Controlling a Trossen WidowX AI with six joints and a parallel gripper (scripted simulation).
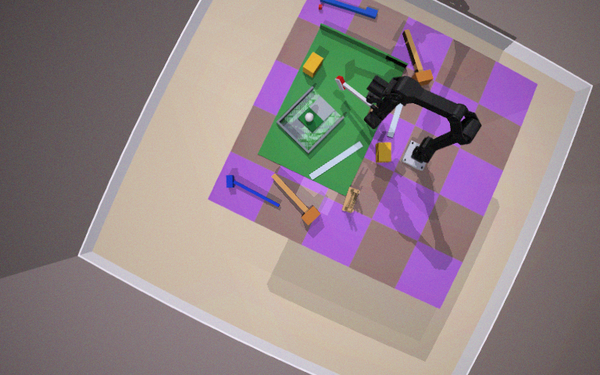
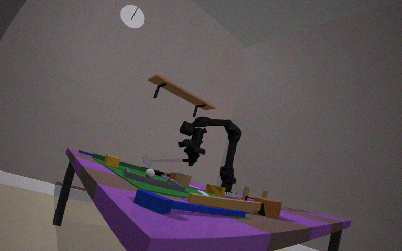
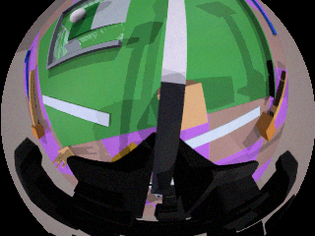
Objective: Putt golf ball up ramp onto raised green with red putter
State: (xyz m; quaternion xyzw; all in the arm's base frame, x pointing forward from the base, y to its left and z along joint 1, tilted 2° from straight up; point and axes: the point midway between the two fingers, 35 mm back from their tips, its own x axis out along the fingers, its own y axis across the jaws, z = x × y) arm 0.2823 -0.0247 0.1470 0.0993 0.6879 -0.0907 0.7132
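Top view, centre-left of the mat: grey walled green, containing one white ball at its middle. Upper centre: gripper pinching the putter by its handle, shaft level above the mat, red head toward upper left.

Dim light, soft shadows, fisheye wrist view

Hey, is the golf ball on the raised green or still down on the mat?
On the raised green. The white golf ball sits on the small green square inside the gray ramp frame.
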